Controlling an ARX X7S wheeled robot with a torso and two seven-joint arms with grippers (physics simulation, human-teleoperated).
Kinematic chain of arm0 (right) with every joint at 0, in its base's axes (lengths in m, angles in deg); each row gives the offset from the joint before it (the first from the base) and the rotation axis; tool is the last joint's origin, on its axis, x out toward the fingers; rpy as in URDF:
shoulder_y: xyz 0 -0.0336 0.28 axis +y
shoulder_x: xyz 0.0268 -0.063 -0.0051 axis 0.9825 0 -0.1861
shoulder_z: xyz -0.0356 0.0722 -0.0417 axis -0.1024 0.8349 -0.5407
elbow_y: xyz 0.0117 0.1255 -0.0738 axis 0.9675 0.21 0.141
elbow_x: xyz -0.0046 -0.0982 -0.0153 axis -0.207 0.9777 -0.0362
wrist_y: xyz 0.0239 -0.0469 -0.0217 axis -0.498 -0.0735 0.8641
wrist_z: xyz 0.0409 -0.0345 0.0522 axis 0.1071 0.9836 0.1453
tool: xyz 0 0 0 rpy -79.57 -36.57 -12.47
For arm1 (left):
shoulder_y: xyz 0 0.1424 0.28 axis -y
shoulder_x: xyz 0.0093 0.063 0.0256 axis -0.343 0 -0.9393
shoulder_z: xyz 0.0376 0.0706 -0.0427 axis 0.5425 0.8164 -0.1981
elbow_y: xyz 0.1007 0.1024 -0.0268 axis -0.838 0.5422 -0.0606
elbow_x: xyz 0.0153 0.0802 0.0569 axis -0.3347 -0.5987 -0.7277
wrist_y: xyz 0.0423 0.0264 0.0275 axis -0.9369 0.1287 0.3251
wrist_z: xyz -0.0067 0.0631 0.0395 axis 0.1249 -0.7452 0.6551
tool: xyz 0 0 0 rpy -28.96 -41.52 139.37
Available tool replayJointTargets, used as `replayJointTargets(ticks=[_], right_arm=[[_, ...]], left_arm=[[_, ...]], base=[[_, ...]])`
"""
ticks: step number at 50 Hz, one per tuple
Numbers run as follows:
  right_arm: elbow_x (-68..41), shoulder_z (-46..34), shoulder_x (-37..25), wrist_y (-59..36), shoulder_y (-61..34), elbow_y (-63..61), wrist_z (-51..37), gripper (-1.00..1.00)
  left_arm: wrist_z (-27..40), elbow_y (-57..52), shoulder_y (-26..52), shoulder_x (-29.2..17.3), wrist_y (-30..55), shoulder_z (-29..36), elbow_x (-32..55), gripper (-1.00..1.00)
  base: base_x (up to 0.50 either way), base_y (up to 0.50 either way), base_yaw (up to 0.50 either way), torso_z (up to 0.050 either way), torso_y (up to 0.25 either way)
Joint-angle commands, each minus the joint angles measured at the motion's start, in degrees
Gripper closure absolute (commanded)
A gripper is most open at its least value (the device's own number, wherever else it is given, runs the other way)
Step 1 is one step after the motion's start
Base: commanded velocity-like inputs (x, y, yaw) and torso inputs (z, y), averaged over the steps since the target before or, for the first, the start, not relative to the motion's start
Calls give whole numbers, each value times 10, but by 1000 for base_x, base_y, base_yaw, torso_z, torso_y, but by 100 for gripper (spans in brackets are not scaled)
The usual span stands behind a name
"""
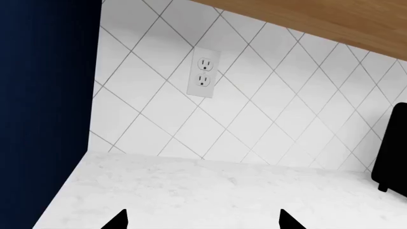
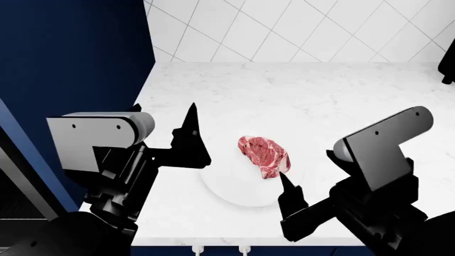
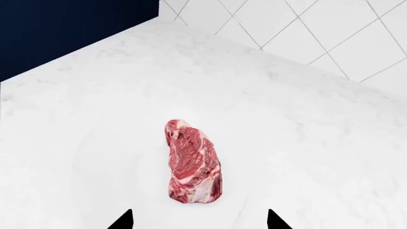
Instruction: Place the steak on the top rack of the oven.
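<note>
The steak [image 2: 263, 154], red-pink with white fat, lies on a round white plate [image 2: 227, 194] on the white marble counter. It also shows in the right wrist view [image 3: 192, 164]. My right gripper [image 2: 306, 169] is open and empty, just right of and in front of the steak, not touching it; its fingertips [image 3: 127, 218] are spread wider than the steak. My left gripper [image 2: 165, 111] is open and empty above the counter to the left of the plate, facing the tiled wall [image 1: 202, 220]. The oven and its top rack are not clearly in view.
A dark blue cabinet side [image 2: 71, 53] bounds the counter on the left. The white tiled wall [image 1: 267, 109] carries an outlet [image 1: 203, 72]. A black appliance [image 1: 393, 143] stands at the counter's far right [image 2: 448, 66]. A wooden cabinet underside [image 1: 330, 21] hangs above.
</note>
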Motion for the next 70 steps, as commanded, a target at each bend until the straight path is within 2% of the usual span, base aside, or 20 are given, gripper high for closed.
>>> replayJointTargets(ticks=[1,11,18,29,36,70], right_arm=[[-2,-66,10,-32,-59,78,6,-100],[50,-101,54,-80,-105,154,59,-100],[142,-79,82,-114,-98,179,139,-100],[268,-75,100,-121,-87,195,258,-100],[294,-85,99,-115,-82,199,298,-100],[352,-142,88,-86,-70,222,345,-100]], left_arm=[[-2,7,-3,-5,-12,8,-6,-100],[-7,15,-8,-11,-24,14,-12,-100],[-9,20,-9,-14,-31,17,-14,-100],[-8,25,-5,-18,-36,22,-14,-100],[-8,28,-4,-19,-40,28,-18,-100],[-11,44,-6,-31,-63,43,-29,-100]], base=[[0,0,0,0,0],[0,0,0,0,0],[0,0,0,0,0],[0,0,0,0,0],[0,0,0,0,0],[0,0,0,0,0]])
